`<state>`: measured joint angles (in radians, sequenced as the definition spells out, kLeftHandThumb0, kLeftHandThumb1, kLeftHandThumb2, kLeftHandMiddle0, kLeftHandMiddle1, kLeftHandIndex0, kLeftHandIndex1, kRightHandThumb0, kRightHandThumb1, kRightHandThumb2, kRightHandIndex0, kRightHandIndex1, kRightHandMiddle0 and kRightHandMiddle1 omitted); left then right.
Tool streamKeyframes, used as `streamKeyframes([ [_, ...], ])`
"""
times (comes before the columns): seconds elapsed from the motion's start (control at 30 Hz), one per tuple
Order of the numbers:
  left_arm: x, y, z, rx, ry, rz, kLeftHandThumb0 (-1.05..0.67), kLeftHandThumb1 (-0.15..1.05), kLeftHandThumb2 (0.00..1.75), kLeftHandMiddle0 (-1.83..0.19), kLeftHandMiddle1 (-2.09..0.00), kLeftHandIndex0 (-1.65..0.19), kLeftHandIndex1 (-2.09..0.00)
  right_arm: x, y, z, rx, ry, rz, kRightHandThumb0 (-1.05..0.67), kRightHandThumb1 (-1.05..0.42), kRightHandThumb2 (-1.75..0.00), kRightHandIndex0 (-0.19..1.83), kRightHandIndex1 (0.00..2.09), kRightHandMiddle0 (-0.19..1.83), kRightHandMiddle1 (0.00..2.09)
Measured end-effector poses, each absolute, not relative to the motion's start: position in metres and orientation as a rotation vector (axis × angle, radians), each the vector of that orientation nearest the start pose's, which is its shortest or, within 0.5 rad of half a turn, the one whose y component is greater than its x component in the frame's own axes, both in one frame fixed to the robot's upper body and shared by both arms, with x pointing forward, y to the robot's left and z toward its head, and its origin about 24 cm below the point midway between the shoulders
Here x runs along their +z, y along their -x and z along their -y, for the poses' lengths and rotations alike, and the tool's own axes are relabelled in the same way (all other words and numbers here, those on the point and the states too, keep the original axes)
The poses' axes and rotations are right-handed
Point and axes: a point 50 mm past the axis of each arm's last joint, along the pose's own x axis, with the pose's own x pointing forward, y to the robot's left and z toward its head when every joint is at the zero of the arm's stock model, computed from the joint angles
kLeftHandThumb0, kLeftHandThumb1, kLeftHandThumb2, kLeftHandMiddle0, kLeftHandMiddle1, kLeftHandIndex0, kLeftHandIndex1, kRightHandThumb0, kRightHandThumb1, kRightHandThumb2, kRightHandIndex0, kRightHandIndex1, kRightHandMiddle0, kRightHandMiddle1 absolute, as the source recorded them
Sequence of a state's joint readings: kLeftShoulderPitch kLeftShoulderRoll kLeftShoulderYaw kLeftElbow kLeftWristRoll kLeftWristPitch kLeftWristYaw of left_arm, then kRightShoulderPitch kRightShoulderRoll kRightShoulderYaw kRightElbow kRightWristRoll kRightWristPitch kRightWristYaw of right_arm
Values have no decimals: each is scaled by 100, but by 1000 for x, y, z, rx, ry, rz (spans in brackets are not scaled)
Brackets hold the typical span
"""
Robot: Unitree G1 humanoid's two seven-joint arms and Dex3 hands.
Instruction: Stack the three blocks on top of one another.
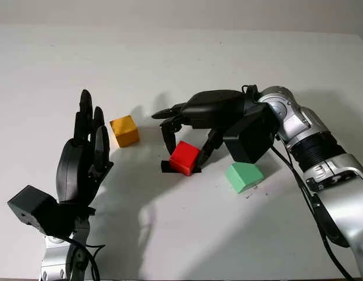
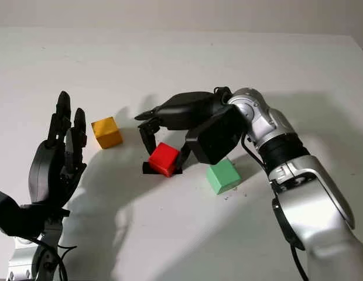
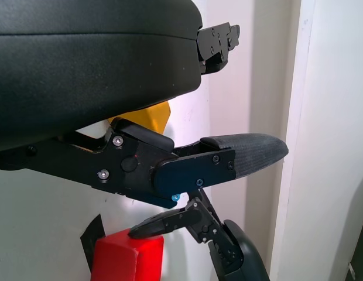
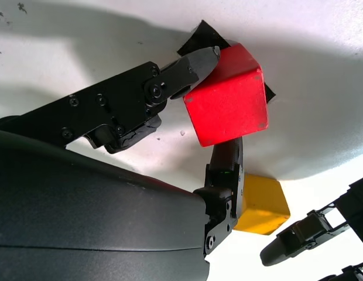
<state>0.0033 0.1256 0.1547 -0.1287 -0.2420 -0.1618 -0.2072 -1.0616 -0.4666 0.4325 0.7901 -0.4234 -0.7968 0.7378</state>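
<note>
Red block (image 1: pixel 185 157), plain, on a black tape mark (image 1: pixel 167 167). Yellow block (image 1: pixel 124 130), plain. Green block (image 1: pixel 244 176), pale mint. Tabletop (image 1: pixel 187 58) white, no pattern. Left hand (image 1: pixel 82 158) & right hand (image 1: pixel 190 132) both black; forearms silver w/ black.

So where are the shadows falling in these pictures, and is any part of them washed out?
Left eye view: the right hand, closed around the red block, casts a soft shadow on the table beneath it; the raised, open left hand throws a grey shadow to its right. Right wrist view: the table beyond the red block is shaded, with a bright, nearly washed-out strip by the yellow block.
</note>
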Motion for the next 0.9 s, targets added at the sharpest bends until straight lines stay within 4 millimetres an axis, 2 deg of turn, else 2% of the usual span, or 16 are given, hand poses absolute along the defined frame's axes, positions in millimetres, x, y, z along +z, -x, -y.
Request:
streamKeyframes([
  [0.13, 93, -246, -198, -68, 60, 320, -71, 105, 60, 19, 0, 19, 0, 192, -361, 95, 1153, 1423, 522, -45, -91, -5, -6, 5, 15, 63],
  [0.27, 93, -246, -198, -68, 60, 320, -71, 105, 60, 19, 0, 19, 0, 192, -360, 97, 1137, 1440, 561, -50, -90, -5, -11, 4, 14, 39],
  [0.6, 93, -246, -198, -70, 57, 320, -71, 105, 60, 19, 0, 19, 0, 193, -359, 100, 1140, 1460, 563, -61, -89, -5, -17, 4, 10, 22],
  [0.73, 93, -246, -198, -67, 56, 319, -71, 105, 60, 19, 0, 19, 0, 196, -357, 103, 1158, 1477, 559, -71, -90, -6, -19, 3, 3, 16],
  [0.9, 94, -246, -198, -71, 54, 324, -71, 105, 61, 19, 0, 19, 0, 208, -355, 109, 1128, 1410, 555, -86, -102, -10, -19, 0, -12, 7],
])
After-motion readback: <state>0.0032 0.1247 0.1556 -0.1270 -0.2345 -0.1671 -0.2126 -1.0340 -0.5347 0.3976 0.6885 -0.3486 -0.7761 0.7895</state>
